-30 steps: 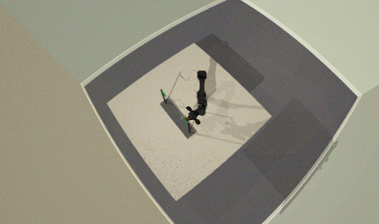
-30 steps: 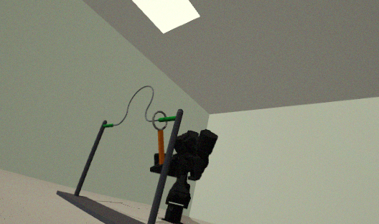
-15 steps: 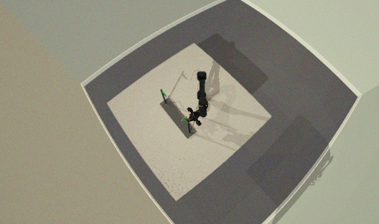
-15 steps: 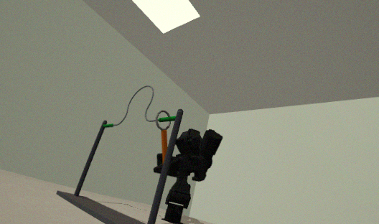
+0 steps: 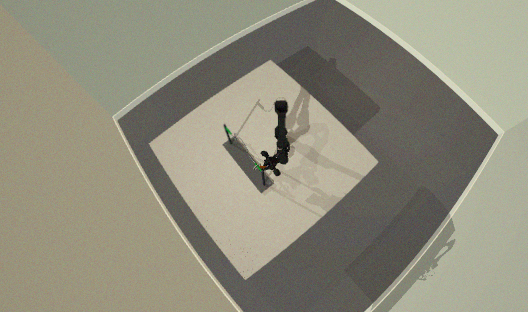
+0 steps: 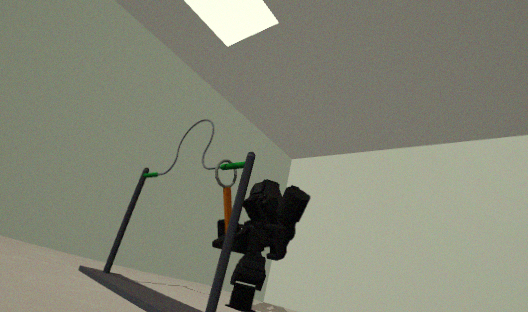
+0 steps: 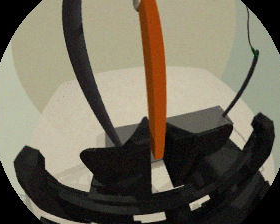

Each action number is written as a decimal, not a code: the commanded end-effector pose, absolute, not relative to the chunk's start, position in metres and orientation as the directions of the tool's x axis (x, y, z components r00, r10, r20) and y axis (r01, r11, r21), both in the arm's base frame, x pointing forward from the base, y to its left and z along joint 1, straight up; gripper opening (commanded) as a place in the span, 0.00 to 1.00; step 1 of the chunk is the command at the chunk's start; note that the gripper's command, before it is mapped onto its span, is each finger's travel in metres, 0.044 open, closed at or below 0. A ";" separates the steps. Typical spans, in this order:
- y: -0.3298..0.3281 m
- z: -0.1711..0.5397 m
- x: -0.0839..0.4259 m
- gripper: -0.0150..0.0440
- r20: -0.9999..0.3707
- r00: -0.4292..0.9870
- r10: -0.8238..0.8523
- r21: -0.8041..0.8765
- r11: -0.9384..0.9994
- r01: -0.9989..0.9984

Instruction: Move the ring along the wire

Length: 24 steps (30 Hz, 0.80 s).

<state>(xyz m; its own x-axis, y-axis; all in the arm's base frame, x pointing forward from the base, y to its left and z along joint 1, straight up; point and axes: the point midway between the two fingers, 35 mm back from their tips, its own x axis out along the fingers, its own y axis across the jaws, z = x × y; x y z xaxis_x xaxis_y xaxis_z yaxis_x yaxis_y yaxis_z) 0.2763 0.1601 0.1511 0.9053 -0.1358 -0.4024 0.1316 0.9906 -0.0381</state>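
Observation:
The ring [image 6: 217, 176] is around the green part [image 6: 240, 164] beside the nearer post [image 6: 237, 205] [image 7: 81, 60], close to the green part's inner end. Its orange handle [image 6: 227, 205] [image 7: 156, 75] points down. My gripper [image 6: 228, 233] [image 7: 148, 119] is shut on the lower end of the handle. The thin grey wire [image 6: 205, 120] rises in a tall hump to the other green part [image 6: 151, 175] [image 7: 255, 52] at the far post [image 6: 124, 227] [image 7: 241, 86]. Whether the ring touches the wire cannot be told. The ring is mostly out of the wrist view.
The dark base [image 5: 247, 167] [image 7: 196, 120] carries both posts and lies on the pale mat [image 5: 202, 200]. In the exterior view, the nearer post stands in front of part of the arm [image 6: 264, 200]. In the wrist view, this post rises left of the handle.

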 end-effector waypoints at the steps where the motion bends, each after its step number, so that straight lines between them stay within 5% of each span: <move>1: 0.159 0.149 0.276 0.00 -0.400 0.906 -0.140 -0.036 0.990 0.137; 17: 0.159 0.149 0.276 0.00 -0.400 0.906 -0.140 -0.036 0.990 0.137; 24: 0.160 0.149 0.276 0.31 -0.401 0.906 -0.137 -0.038 0.990 0.133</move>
